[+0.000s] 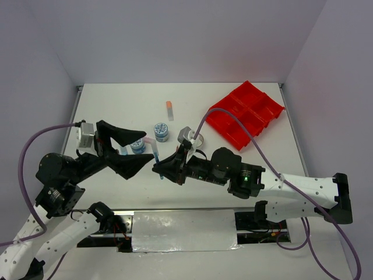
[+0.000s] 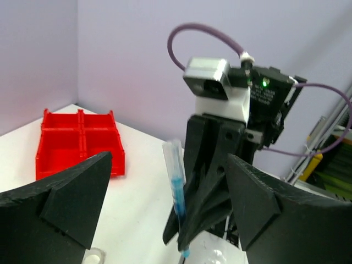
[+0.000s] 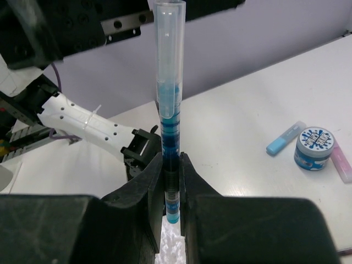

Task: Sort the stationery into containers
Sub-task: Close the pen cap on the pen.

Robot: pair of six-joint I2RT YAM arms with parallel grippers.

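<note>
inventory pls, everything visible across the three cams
tray: 1, red, divided into compartments, far right of the table
tubs: 2, blue with blue-white patterned lids, middle of the table
pen: 1, blue with clear cap, held in the right tool
orange-capped tube: 1, pale body, far middle of the table
pink tube: 1, lying beside a tub
blue tube: 1, light blue, lying beside the same tub
tape roll: 1, whitish, right of the tubs
table: 1, white
left tool: 1, black, wide open, holding nothing
right tool: 1, black, shut on the pen
</note>
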